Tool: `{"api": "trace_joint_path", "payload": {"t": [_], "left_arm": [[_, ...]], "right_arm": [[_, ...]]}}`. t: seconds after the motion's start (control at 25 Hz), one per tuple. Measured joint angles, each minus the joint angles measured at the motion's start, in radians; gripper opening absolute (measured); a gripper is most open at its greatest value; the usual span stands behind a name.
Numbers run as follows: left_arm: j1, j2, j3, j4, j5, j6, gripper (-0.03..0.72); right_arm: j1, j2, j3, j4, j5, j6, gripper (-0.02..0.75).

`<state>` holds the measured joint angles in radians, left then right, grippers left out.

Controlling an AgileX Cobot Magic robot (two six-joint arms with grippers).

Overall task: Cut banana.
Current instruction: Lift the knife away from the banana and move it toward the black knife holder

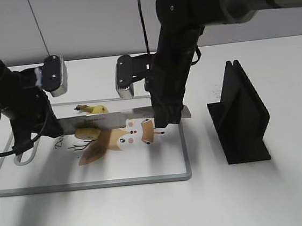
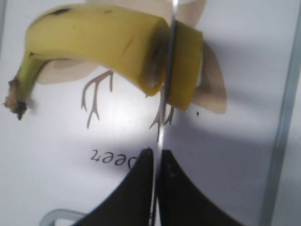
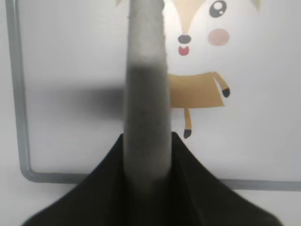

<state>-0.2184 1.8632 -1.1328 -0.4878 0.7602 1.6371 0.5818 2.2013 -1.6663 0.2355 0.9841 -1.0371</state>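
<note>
The yellow banana (image 2: 94, 37) lies on the white cutting board (image 1: 94, 185), its dark stem tip at the left of the left wrist view. A knife (image 1: 114, 118) is held level across the board, and its thin blade (image 2: 168, 70) is sunk into the banana, with a short end piece (image 2: 186, 66) on its right. In the exterior view the stem part (image 1: 92, 109) shows behind the blade and the end piece (image 1: 87, 133) in front. My left gripper (image 2: 156, 155) is shut on the blade tip. My right gripper (image 3: 146, 141) is shut on the grey knife handle (image 3: 146, 84).
A brown cartoon deer print (image 1: 126, 137) covers the middle of the board. A black knife stand (image 1: 240, 117) is on the table to the right of the board. The board's grey rim (image 3: 21, 117) runs close to the right gripper.
</note>
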Motion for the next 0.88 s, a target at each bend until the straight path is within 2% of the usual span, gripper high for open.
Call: {"api": "trace_joint_path", "payload": {"t": [0.88], "left_arm": [[-0.001, -0.314, 0.001, 0.0, 0.051, 0.0, 0.004]], "right_arm": [[0.004, -0.235, -0.008, -0.033, 0.035, -0.012, 0.173]]}}
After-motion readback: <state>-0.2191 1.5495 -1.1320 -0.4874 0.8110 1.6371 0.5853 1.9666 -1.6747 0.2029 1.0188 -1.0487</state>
